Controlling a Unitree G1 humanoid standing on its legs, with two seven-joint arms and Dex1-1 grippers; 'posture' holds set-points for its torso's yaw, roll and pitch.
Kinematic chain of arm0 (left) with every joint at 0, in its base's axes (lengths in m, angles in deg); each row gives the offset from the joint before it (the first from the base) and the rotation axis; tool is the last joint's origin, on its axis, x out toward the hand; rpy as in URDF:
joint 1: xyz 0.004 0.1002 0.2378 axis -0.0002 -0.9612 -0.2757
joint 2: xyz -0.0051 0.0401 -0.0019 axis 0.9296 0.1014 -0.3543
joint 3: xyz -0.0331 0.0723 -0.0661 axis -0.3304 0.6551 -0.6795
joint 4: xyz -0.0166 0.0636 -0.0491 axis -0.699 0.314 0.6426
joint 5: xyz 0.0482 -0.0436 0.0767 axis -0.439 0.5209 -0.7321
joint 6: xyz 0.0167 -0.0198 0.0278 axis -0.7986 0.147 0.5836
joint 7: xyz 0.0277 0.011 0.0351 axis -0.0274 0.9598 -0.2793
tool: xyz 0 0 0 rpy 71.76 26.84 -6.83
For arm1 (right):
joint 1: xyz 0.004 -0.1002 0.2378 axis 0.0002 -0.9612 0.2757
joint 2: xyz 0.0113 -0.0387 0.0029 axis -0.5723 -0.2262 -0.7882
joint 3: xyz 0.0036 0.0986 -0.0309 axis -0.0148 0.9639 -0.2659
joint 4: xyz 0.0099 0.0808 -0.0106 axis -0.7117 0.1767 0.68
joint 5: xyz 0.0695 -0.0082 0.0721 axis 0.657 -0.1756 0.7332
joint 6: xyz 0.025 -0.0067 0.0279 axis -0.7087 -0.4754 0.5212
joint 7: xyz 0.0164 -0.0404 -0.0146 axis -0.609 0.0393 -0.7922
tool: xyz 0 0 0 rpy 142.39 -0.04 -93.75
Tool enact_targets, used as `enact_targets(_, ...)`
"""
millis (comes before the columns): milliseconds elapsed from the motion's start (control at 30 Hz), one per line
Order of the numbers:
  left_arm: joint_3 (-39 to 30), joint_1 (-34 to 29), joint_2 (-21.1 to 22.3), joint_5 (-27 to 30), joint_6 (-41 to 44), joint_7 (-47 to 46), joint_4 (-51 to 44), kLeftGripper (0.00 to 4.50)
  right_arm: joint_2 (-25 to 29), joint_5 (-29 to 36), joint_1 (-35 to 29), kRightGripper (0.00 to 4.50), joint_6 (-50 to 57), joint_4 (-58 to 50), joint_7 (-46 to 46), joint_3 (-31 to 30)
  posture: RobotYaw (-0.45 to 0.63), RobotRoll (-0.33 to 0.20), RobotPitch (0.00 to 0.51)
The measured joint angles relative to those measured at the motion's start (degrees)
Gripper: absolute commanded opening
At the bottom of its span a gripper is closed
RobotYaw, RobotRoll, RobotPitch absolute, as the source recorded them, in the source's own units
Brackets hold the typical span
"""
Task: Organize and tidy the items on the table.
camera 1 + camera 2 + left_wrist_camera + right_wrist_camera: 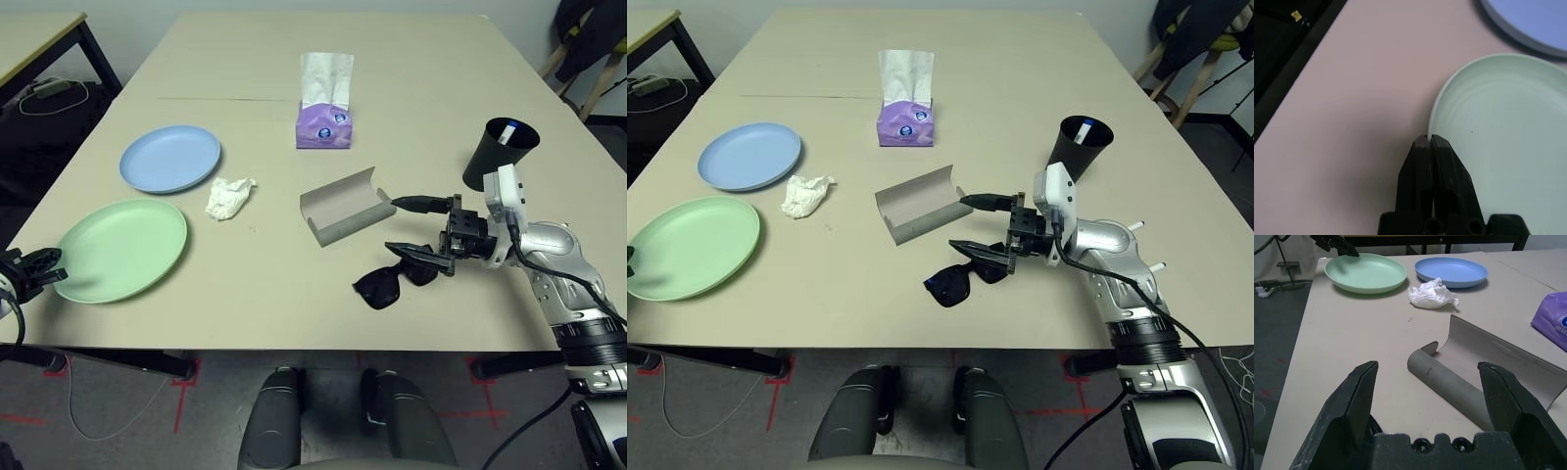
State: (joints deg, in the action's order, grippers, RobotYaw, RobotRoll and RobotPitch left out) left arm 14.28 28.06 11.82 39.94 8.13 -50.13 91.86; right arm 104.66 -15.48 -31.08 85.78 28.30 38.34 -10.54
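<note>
Left gripper point(1429, 142) clenched at the pale green plate's point(122, 249) outer rim, contact unclear; right gripper point(421, 228) spread wide beside the grey glasses case point(343, 206), above black sunglasses point(394, 282).

plates point(169, 159) left, tissue point(229, 197) beside, case point(345, 206) behind sunglasses point(394, 278), cup point(500, 153) right

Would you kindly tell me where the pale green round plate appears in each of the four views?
Left eye view: pale green round plate, near the left edge, in front of the pale blue round plate.
Right eye view: far left.
Left wrist view: beside the shut left end effector, which pinches its rim.
Right wrist view: far end of the table.
Shared landmark: the blue plate.
</note>
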Motion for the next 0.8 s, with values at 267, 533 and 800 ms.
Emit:
enact_targets(267, -1.11, 10.79, -1.81, 2.22, 4.61, -6.87, -4.85, 0.05, -0.32, -0.02, 0.63, 4.50, 0.46, -0.12, -0.32, -0.84, 0.12, 0.000, 0.126)
enact_targets(533, 7.99, 29.94, -8.07, -1.10, -1.21, -14.73, 6.83, 0.05, -0.25, 0.05, 1.32, 4.50, 1.21, -0.73, -1.05, -0.97, 0.10, 0.000, 0.129)
enact_targets(800, 12.16, 43.47, -11.92, -7.22, -18.16, -22.86, 28.23, 0.05, 0.01, 0.14, 0.49, 4.50, 2.28, -2.40, -2.02, -0.91, 0.09, 0.000, 0.132)
